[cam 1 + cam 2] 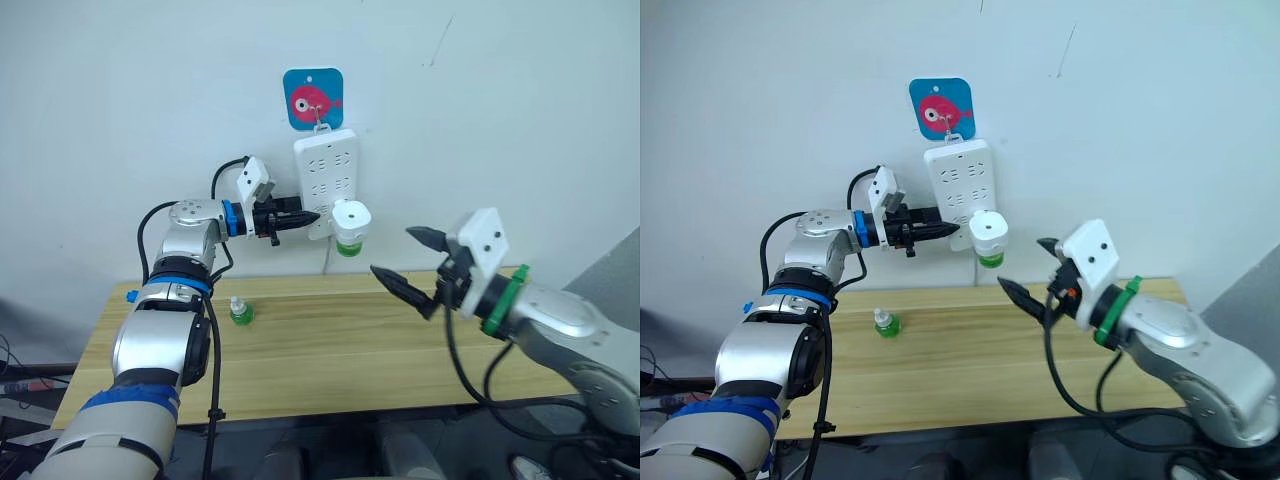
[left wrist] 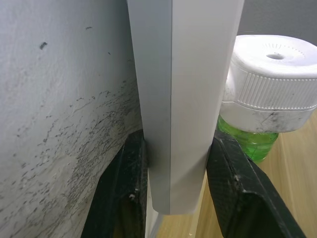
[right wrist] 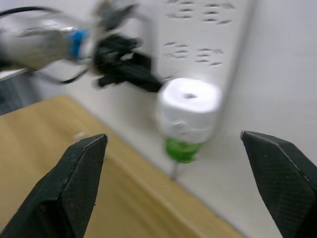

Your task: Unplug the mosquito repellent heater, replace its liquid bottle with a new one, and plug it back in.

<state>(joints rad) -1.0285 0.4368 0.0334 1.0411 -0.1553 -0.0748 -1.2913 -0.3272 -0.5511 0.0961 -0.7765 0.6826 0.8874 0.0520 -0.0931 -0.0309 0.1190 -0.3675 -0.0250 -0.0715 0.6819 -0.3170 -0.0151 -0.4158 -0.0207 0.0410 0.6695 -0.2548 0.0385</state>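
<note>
Pale wall behind a wooden bench [image 1: 330, 350], with a white power strip [image 1: 326, 180] hanging from a blue fish hook [image 1: 313, 97] at about twelve o'clock over the bench. The mosquito repellent heater [image 1: 351, 217] sits plugged into the strip's lower end, its green bottle [image 1: 349, 246] hanging beneath it. The left gripper [image 1: 300, 217] comes in from nine o'clock, jaws closed around the strip's left edge, one finger on the wall side and one on the front, bracing it. The right gripper [image 1: 408, 258] hovers at the heater's four o'clock, jaws spread wide and empty, well apart from it. A spare bottle [image 1: 240, 311] stands on the bench at seven o'clock from the strip.

My worry: the strip only hangs from that hook, so if the left grip slips while the right pulls, the whole strip may swing or lift off. Pinching the bottle instead of the white body could unscrew or drop it.
</note>
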